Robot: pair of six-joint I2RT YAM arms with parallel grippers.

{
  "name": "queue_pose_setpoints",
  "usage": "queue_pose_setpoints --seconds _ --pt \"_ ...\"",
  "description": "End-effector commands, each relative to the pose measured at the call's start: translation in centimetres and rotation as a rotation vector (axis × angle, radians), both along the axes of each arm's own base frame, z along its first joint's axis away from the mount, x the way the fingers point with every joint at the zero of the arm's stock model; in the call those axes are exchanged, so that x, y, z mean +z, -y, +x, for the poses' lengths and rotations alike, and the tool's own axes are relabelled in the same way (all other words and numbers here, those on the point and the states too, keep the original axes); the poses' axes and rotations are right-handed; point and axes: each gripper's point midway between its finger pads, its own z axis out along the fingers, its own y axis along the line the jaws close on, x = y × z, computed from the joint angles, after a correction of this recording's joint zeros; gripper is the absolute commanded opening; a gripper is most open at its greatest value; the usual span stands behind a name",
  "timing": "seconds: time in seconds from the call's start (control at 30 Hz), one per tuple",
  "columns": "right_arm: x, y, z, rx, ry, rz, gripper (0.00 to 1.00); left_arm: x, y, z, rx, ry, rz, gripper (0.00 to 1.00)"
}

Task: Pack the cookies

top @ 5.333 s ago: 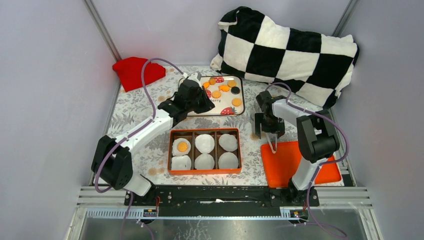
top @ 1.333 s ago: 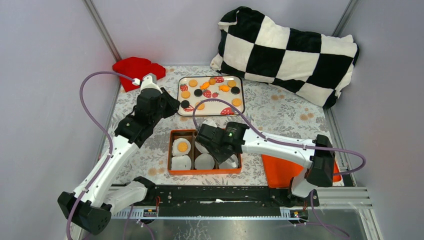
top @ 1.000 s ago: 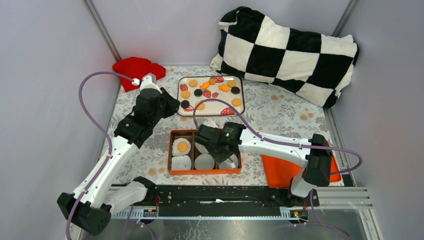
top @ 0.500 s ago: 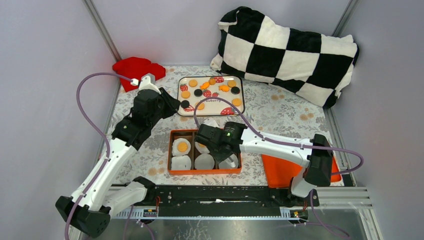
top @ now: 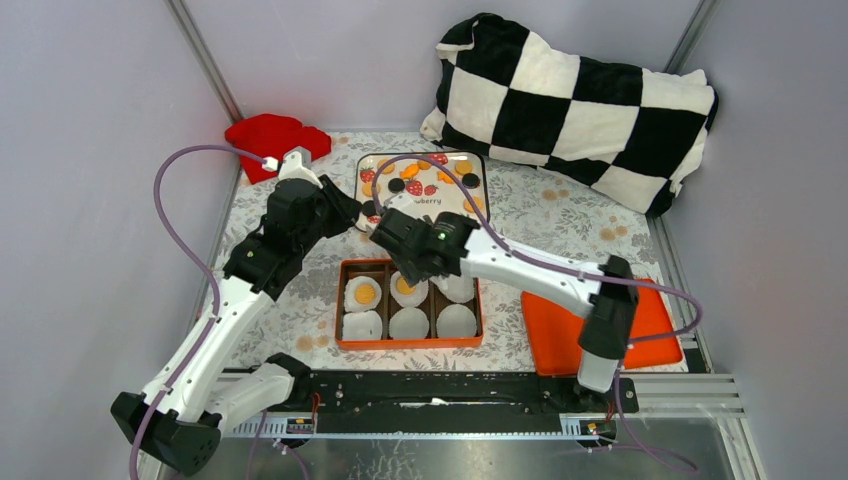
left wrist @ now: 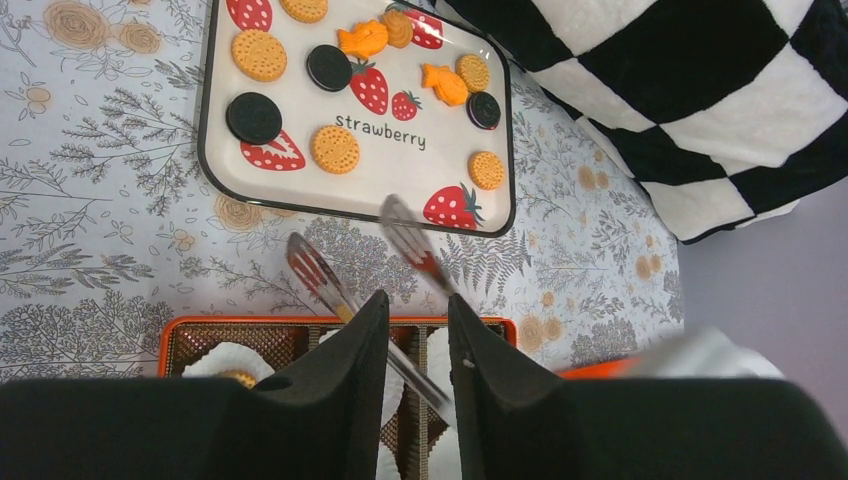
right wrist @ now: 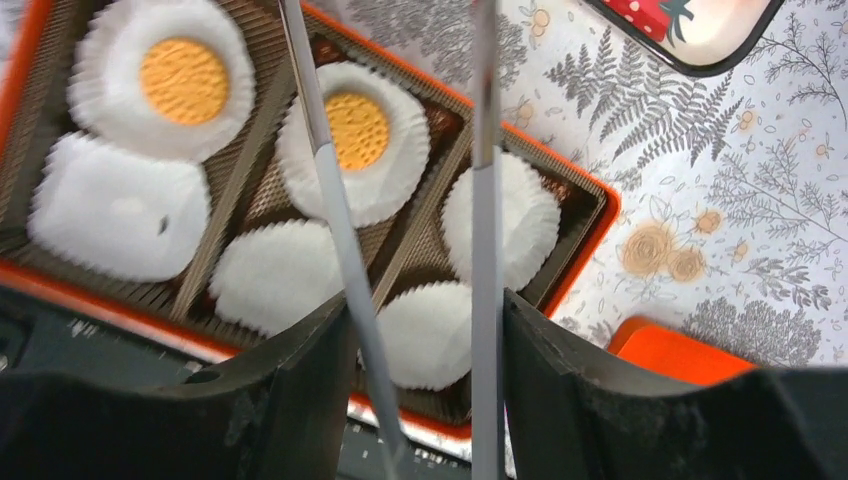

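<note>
The cookies lie on a white strawberry-print tray [top: 470,215], partly hidden by my right arm; the left wrist view shows them: orange rounds [left wrist: 335,149], black rounds [left wrist: 253,117] and orange fish [left wrist: 362,40]. An orange box [top: 340,300] holds several white paper cups. Two back cups hold an orange cookie, the left [right wrist: 185,80] and the middle [right wrist: 357,130]. My left gripper [left wrist: 418,310] is empty. The tongs [left wrist: 318,275] in my right gripper have their tips apart and empty over the cloth between tray and box. My right gripper [right wrist: 425,310] holds the grey tongs [right wrist: 335,200], above the box's back edge.
A black-and-white checkered pillow [top: 580,100] fills the back right. A red cloth [top: 265,140] lies at the back left. An orange lid [top: 560,330] lies right of the box. The right arm [top: 530,275] stretches across from the right base.
My right gripper has lifted off the box and moved back toward the tray. The back middle cup now shows an orange cookie. The left arm has moved to the left.
</note>
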Motion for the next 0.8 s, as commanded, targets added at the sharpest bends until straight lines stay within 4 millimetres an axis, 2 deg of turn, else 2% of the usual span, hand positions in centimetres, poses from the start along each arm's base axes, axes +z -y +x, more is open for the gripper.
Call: queue_pose_setpoints --seconds 0.0,0.2,0.4,0.53,0.77 --pt "-2.8 0.3 4.6 -0.039 0.01 -0.036 0.58 1.1 -0.5 0.0 0.001 0.03 0.02 0.33" --pt "-6.2 0.8 8.7 -0.087 -0.016 -0.045 0.57 0.9 -1.0 0.0 0.019 0.027 0.042 0.34" --pt "-8.8 1.0 10.0 -0.082 -0.033 -0.094 0.58 0.7 -1.5 0.0 0.036 0.024 0.057 0.34" --pt "-9.5 2.2 10.9 -0.095 -0.033 -0.132 0.62 0.4 -1.4 0.1 0.032 0.016 0.061 0.34" --pt "-10.1 4.6 12.9 -0.146 -0.032 -0.141 0.62 -0.4 -0.9 0.2 0.014 0.001 0.047 0.34"
